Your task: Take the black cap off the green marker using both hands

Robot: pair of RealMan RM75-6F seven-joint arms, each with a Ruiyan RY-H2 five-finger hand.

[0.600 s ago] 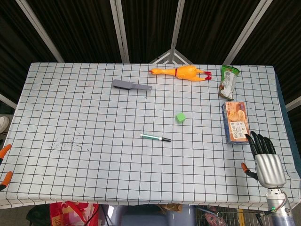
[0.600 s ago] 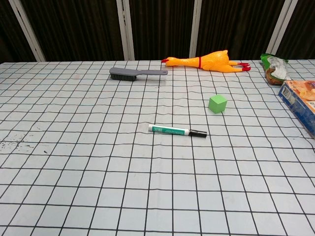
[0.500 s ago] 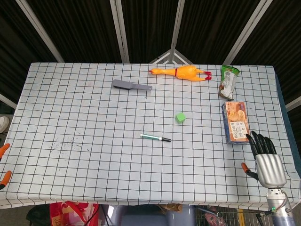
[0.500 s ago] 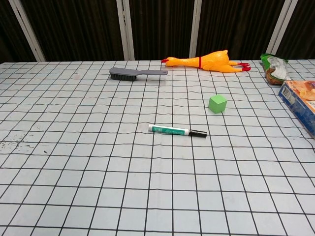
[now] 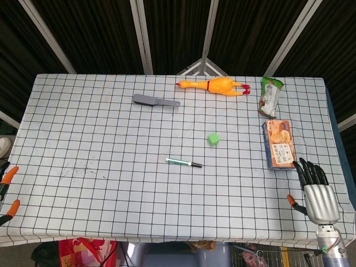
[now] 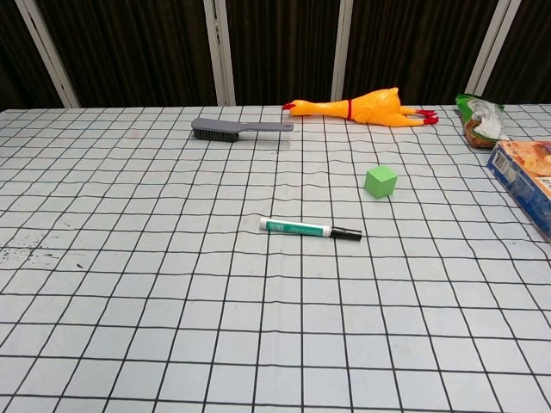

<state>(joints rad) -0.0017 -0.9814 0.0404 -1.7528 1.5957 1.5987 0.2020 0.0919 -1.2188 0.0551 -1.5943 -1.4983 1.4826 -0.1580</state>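
At the far left edge of the head view, the orange fingertips of the left hand point(image 5: 6, 189) have crept a little further into frame than half a second ago, two tips now showing apart from one another; the rest of that hand is out of sight, so I cannot tell whether it is spread or curled. Near the middle of the checked table point(image 5: 111, 211), the green marker point(image 5: 183, 162) lies flat where it was, untouched, with its black cap point(image 5: 196, 164) on its right end (the chest view shows it plainly, cap seated). The grey brush point(image 5: 154, 100), rubber chicken point(image 5: 214, 85) and green cube point(image 5: 214, 139) sit well apart from it and have not shifted. On the right, the right hand point(image 5: 317, 192) has slid slightly down and outward, just beside the biscuit box point(image 5: 278, 144), its dark fingers extended, slightly apart, holding nothing. Both hands are well away from the marker, so the task looks barely begun: neither end has been grasped, and the approach is probably only starting.
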